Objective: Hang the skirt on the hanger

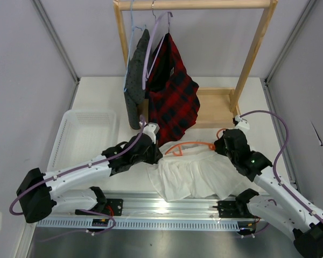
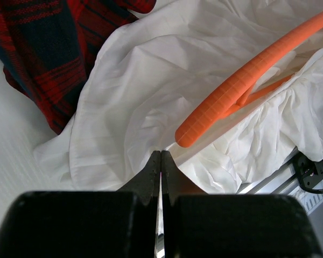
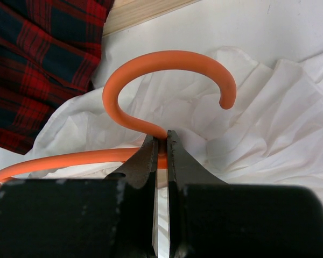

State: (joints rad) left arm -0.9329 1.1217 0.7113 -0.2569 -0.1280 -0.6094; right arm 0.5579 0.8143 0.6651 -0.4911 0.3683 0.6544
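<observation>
Orange thin hanger (image 1: 189, 145) lies on the white crinkly skirt (image 1: 196, 176), right tool (image 3: 160, 141) clamped on its hook neck, left tool (image 2: 160, 155) closed beside the red-and-black plaid garment (image 1: 173, 97).

**Skirt and hanger at the bench front**

The skirt (image 1: 191, 174) lies on the bench (image 1: 97, 94) near its front edge, with the hanger (image 1: 191, 145) on its far part. Behind them stands the rack (image 1: 253, 54), and the basket (image 1: 62, 134) sits to the left.
</observation>
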